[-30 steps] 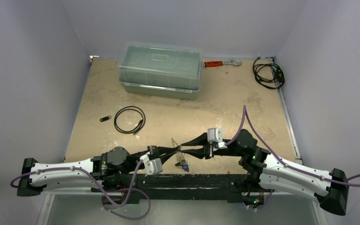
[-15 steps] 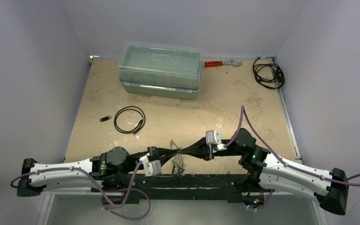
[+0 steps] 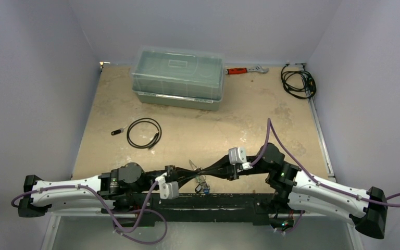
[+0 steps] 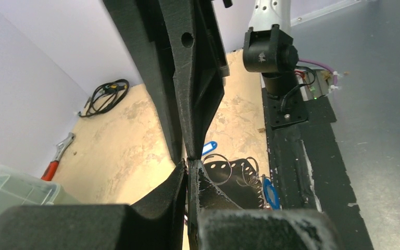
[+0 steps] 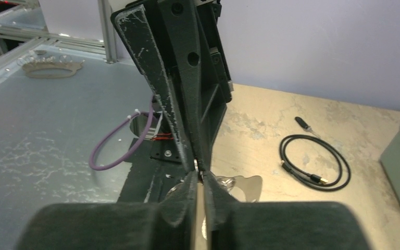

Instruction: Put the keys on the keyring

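Silver-grey keyring (image 5: 245, 186) found at lower centre of the right wrist view, showing as a flat plate just right of the right gripper (image 5: 200, 177). In the overhead view this spot is low centre, near the black base rail (image 3: 213, 200). The keys (image 3: 203, 185) sit just below the ring in that frame. One carries a blue tag (image 4: 208, 148), and thin wire rings show beside it in the left wrist view.

Left gripper (image 4: 187, 167): jaws narrowed to a sliver, tips up against the tips of the right gripper, which enters that frame from the top. Right gripper: jaws likewise drawn almost together. Whether either pincer has the ring or a key nipped cannot be told, because the fingers hide the contact point. A small silver glint shows where the tips meet in the right wrist view; it cannot be identified.

Table (image 3: 229, 125): sandy, mottled surface. A clear-lidded storage box (image 3: 178, 77) stands at upper centre of the overhead frame, with an orange-handled wrench (image 3: 245, 70) just to its right. A black cable loop (image 3: 144, 133) lies centre left, well apart from both grippers. A cable bundle (image 3: 298, 82) lies at upper right.
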You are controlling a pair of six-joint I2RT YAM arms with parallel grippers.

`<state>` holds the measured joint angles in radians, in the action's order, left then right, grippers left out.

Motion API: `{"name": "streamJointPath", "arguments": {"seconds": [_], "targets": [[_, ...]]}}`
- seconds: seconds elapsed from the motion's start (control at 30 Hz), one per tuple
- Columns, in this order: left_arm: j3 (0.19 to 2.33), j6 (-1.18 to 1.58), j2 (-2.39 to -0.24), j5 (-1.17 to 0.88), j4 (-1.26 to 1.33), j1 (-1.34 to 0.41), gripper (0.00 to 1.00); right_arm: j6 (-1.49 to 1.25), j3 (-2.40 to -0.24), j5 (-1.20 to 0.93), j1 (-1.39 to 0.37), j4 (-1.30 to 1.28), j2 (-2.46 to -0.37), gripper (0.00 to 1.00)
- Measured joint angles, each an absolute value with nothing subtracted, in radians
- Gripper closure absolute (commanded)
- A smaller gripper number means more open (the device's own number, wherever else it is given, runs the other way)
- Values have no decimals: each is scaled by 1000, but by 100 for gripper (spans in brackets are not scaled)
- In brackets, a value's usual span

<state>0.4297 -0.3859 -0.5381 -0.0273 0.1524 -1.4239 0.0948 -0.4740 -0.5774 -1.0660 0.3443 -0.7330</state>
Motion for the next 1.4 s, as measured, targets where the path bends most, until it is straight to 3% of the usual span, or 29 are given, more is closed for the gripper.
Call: {"name": "streamJointPath", "arguments": {"seconds": [0.2, 0.37, 0.43, 0.5, 0.93, 1.13, 1.3, 1.4], "targets": [[435, -382, -536, -37, 137, -1439, 100, 88, -483, -535, -1064, 332, -724, 35], [436, -381, -547, -14, 170, -1445, 100, 57, -483, -482, -1061, 325, -679, 24], [436, -380, -563, 10, 189, -1448, 100, 26, -483, -482, -1061, 328, -658, 11], [436, -378, -584, 35, 211, -1448, 100, -16, -482, -482, -1061, 336, -642, 6], [457, -335, -693, 170, 286, -1448, 100, -139, -465, -357, -1066, 309, -667, 2], [496, -292, -708, 204, 308, -1448, 100, -130, -465, -327, -1094, 292, -748, 11], [520, -266, -726, 215, 313, -1448, 100, -112, -465, -318, -1106, 292, -754, 28], [526, -253, -738, 220, 315, -1448, 100, -107, -465, -300, -1106, 292, -752, 29]]}}
